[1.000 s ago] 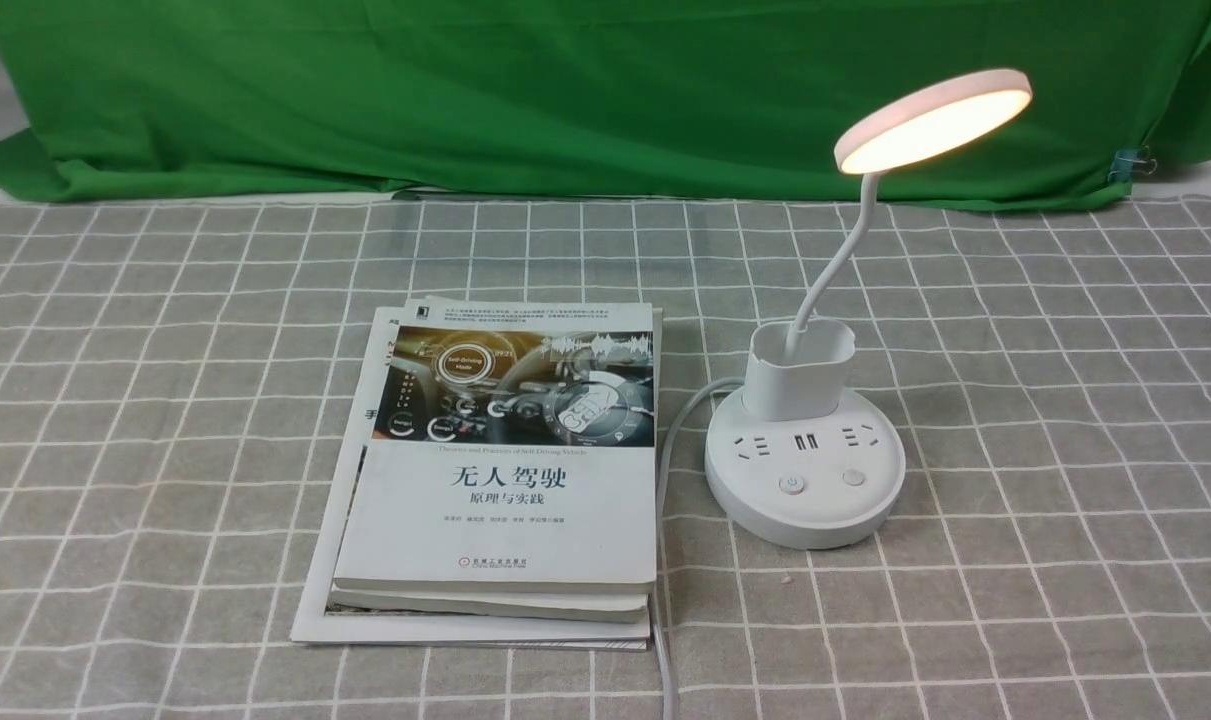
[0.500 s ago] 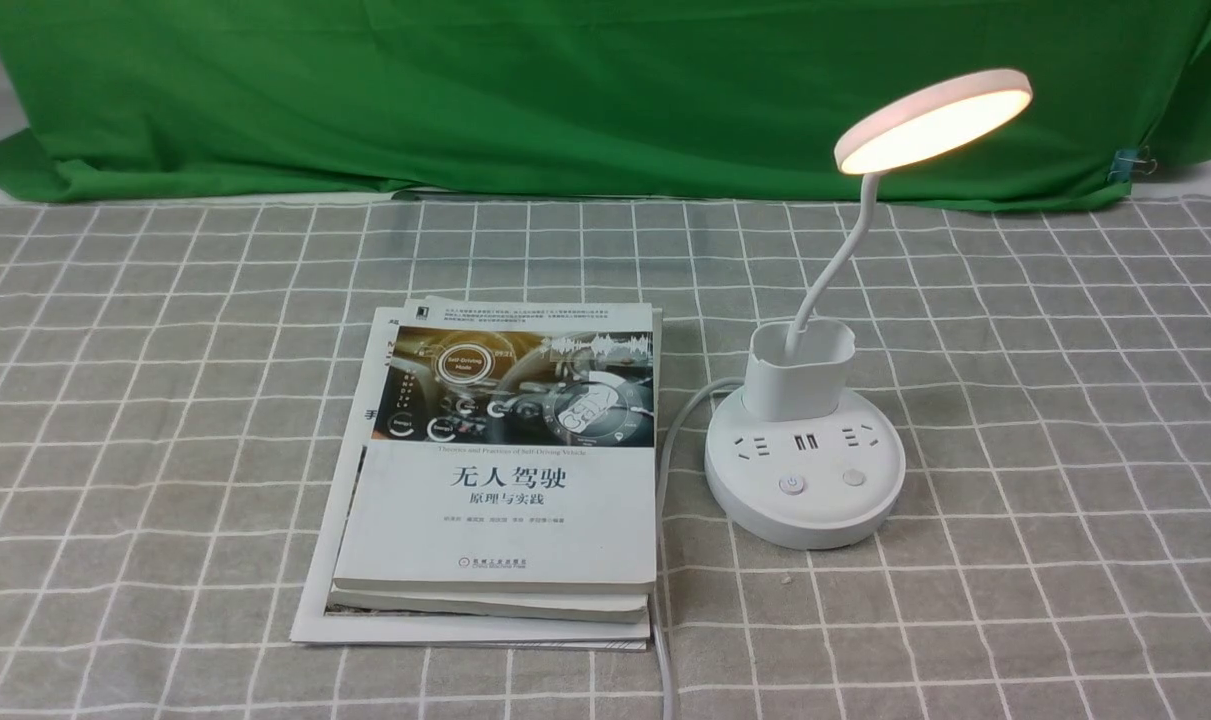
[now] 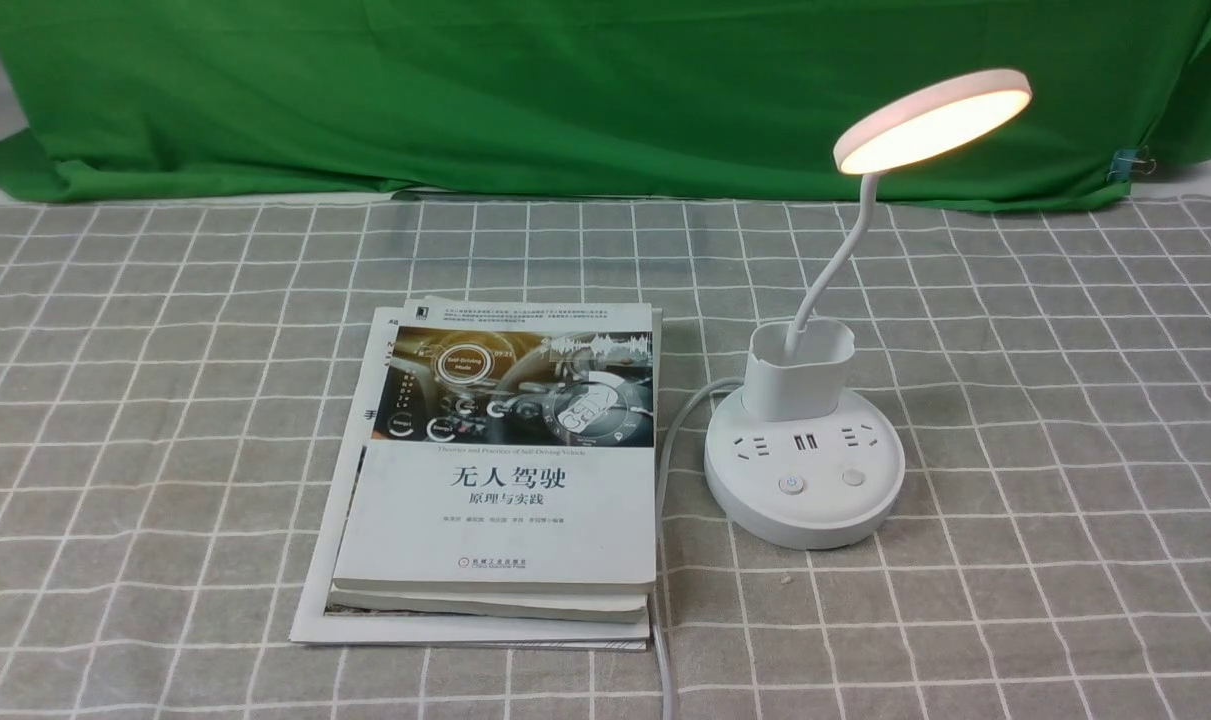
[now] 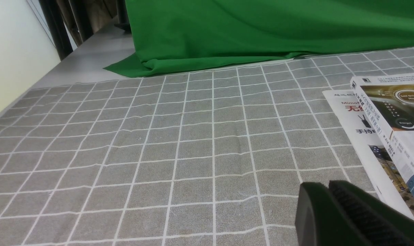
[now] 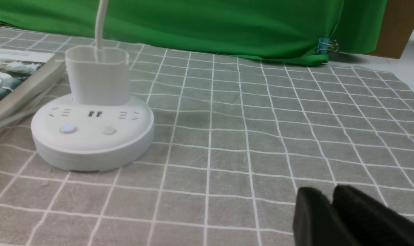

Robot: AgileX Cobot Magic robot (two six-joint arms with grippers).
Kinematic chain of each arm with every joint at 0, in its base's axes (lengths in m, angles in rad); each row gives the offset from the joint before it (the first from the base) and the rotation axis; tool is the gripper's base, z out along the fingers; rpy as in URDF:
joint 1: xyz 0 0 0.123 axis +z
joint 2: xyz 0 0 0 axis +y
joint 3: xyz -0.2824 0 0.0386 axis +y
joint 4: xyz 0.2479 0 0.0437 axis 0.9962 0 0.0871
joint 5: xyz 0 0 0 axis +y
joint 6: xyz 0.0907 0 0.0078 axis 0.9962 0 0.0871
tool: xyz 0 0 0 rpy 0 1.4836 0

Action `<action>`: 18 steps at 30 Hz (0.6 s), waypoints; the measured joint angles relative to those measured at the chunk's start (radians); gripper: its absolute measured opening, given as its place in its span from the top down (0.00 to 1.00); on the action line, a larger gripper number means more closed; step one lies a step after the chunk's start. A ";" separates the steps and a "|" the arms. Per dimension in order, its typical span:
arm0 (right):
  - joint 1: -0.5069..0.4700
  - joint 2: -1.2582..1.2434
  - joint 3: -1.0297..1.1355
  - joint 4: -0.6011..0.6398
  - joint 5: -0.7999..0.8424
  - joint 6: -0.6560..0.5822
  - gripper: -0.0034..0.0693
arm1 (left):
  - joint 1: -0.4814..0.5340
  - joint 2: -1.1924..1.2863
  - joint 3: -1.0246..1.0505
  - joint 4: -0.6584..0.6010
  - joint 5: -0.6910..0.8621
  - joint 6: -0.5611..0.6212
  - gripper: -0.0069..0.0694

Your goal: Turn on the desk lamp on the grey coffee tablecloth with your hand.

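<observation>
Glowing warm at its round head, the desk lamp [image 3: 805, 470] stands right of centre in the front view, its base resting on the grey coffee tablecloth [image 3: 1045, 420] that fills the lower two thirds of the frame. Its thin neck rises from a cup-shaped holder to the lit disc at the upper right. A stack of books [image 3: 500, 480] lies just left of the base, and the white cord [image 3: 665, 470] runs down between them to the bottom edge. A green backdrop [image 3: 565, 90] covers the top of the frame. Neither arm shows here.

From the left wrist view, the left gripper [image 4: 330, 201] sits in the lower right corner over the checked cloth, its two dark fingers pressed together with nothing between them. The books' edges reach in at the right.

From the right wrist view, the lamp base sits at the middle left with a small blue light on one button. The right gripper [image 5: 331, 205] is in the lower right corner, well apart from the lamp; its fingers show almost no gap and hold nothing, though whether they are fully closed cannot be told.
</observation>
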 joint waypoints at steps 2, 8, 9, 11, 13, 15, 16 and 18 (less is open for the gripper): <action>0.000 0.000 0.000 0.000 0.000 0.000 0.77 | 0.000 0.000 0.000 0.000 0.000 0.000 0.88; 0.000 0.000 0.000 0.000 0.000 0.000 0.76 | 0.000 0.000 0.000 0.000 0.000 0.000 0.88; 0.000 0.000 0.000 0.000 0.000 0.000 0.76 | 0.000 0.000 0.000 0.000 0.000 0.000 0.88; 0.000 0.000 0.000 0.000 0.000 0.000 0.75 | 0.000 0.000 0.000 0.000 0.000 0.000 0.88; 0.000 0.000 0.000 0.000 0.000 0.000 0.74 | 0.000 0.000 0.000 0.000 0.000 0.000 0.88; 0.000 0.000 0.000 0.000 0.000 0.000 0.74 | 0.000 0.000 0.000 0.000 0.000 0.000 0.88; 0.000 0.000 0.000 0.000 0.000 0.000 0.73 | 0.000 0.000 0.000 0.000 0.000 0.000 0.88; 0.000 0.000 0.000 0.000 0.000 0.000 0.73 | 0.000 0.000 0.000 0.000 0.000 0.000 0.88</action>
